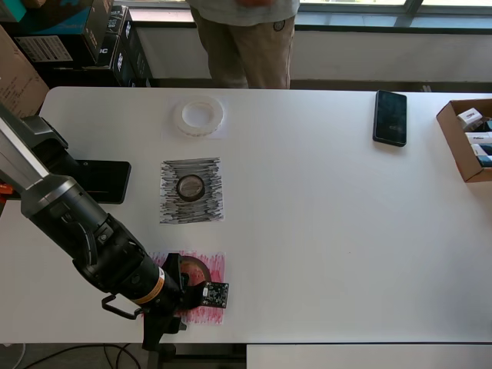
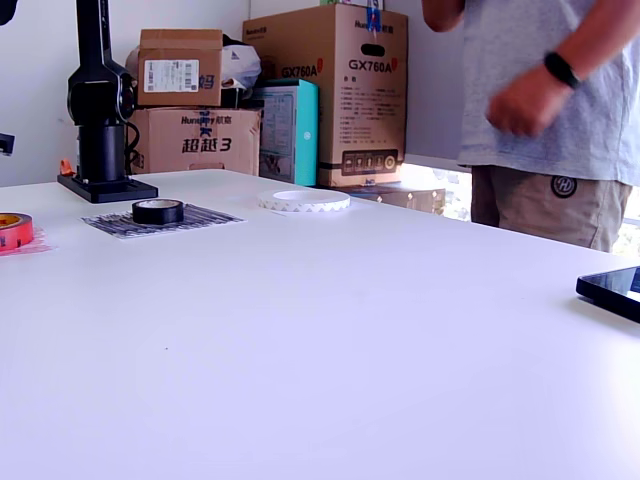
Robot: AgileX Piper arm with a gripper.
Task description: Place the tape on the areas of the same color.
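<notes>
**Gripper over the red patch, three rolls on the table**

The gripper [image 1: 184,288] sits low over the red patch [image 1: 213,265] at the near edge of the table [image 1: 330,231] in the overhead view. Its black body hides the fingertips, so I cannot tell whether the open jaws touch the roll beneath. A small black square module with pale dots sticks out beside it.

There are three rolls of tape. The red roll [image 1: 196,270] is a flat ring with a yellowish core; it lies on the red patch, partly under the gripper. In the exterior view it shows at the far left edge, lying flat with an orange-red side. The black roll [image 1: 191,187] is a small, glossy dark ring lying flat in the middle of the black patch [image 1: 191,191]. The white roll [image 1: 201,115] is the widest, a thin translucent ring with a scalloped rim, lying on bare table well apart from the others, toward the far edge.

Two coloured patches are plain to see, both rectangles of dense scribbled lines, one black and one red. A white patch cannot be made out against the smooth white tabletop.

One dark phone [image 1: 390,117] lies flat near the overhead view's right.
</notes>
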